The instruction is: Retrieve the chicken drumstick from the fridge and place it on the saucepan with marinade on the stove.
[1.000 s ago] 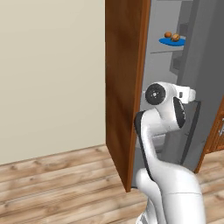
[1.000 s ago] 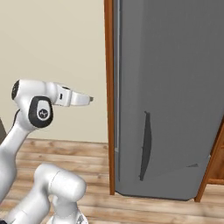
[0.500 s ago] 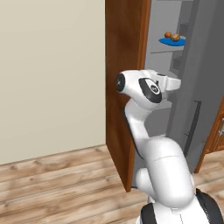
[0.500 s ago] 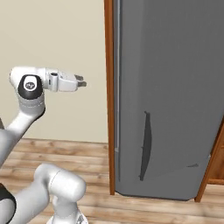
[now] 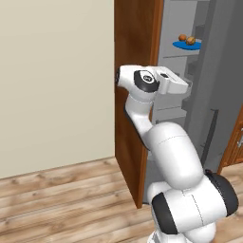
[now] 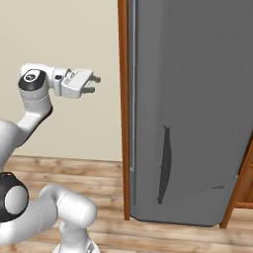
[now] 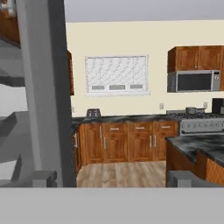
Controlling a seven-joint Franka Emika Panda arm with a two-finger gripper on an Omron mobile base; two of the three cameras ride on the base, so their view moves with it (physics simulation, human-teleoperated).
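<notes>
The fridge (image 5: 199, 85) stands open, its grey door (image 6: 197, 99) swung out with a long dark handle (image 6: 163, 163). High on a shelf, a blue plate (image 5: 182, 46) holds two small orange-brown pieces; the knobbly browner one looks like the chicken drumstick (image 5: 191, 41). My gripper (image 6: 95, 84) is open and holds nothing. It hangs in the air left of the door's edge, below the plate's level. In the hand view the gripper (image 7: 113, 178) points past the door edge (image 7: 48, 87) across the kitchen. Far off stands the stove (image 7: 199, 124) with the small dark saucepan (image 7: 190, 110) on it. The marinade is too far away to make out.
The brown wooden side panel (image 5: 135, 61) rises just left of my arm. A cream wall (image 5: 52, 80) and wooden floor (image 5: 61, 204) lie to the left. Across the room are wooden cabinets (image 7: 127, 142), a microwave (image 7: 192, 81) and a dark counter (image 7: 197, 146).
My arm has swung upward and the hand has risen from about mid-door height toward shelf level. The fridge and the plate stay as they were.
</notes>
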